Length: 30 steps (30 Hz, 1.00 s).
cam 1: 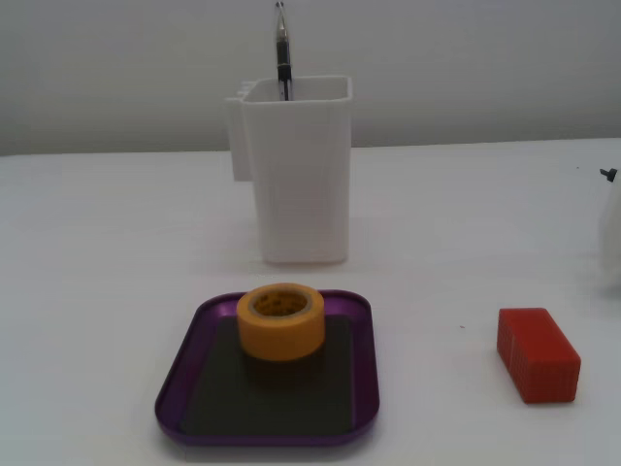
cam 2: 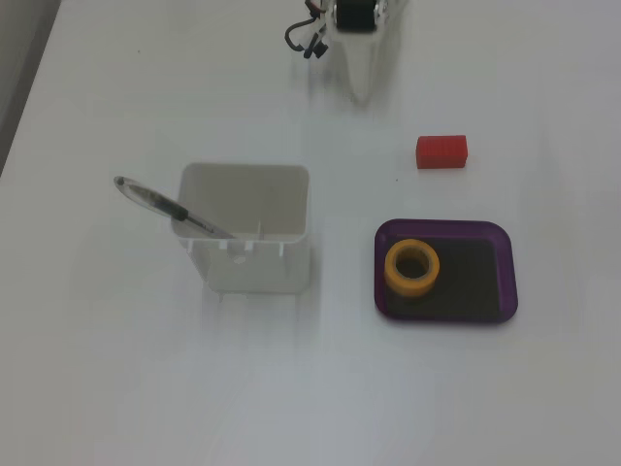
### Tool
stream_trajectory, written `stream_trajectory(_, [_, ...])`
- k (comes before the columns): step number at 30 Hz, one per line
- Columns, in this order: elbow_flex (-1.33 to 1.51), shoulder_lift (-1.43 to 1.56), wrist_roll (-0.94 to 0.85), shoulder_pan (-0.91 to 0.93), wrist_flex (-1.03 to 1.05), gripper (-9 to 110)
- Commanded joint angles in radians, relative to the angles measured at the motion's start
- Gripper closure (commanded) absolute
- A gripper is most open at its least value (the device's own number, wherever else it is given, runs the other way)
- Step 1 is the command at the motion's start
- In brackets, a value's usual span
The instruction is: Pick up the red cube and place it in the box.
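A tall white plastic container (cam 1: 296,170) (cam 2: 248,238), rectangular and open-topped, stands upright on the white table (cam 1: 97,243) (cam 2: 116,388). A dark pen with a clear cap end (cam 1: 282,49) (cam 2: 165,206) leans inside it, its upper end projecting above the rim. A yellow roll of tape (cam 1: 280,320) (cam 2: 412,266) lies flat, hole upward, in front of the container in the lower fixed view.

The white tabletop (cam 2: 116,388) carries the box (cam 2: 505,277), a purple tray; in the top-down fixed view the red cube (cam 2: 441,151) lies apart above it and a tall white container (cam 2: 250,262) stands to its left.
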Motion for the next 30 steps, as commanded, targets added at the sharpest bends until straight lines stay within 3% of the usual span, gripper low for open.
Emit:
stream_trajectory(1, [0.006, 0.034, 0.005, -0.008, -0.009, 102])
stream_trajectory(20, [0.006, 0.034, -0.005, -0.075, -0.026, 102])
stream_trajectory(30, [-0.163, -0.032, -0.063, -0.031, -0.273, 93])
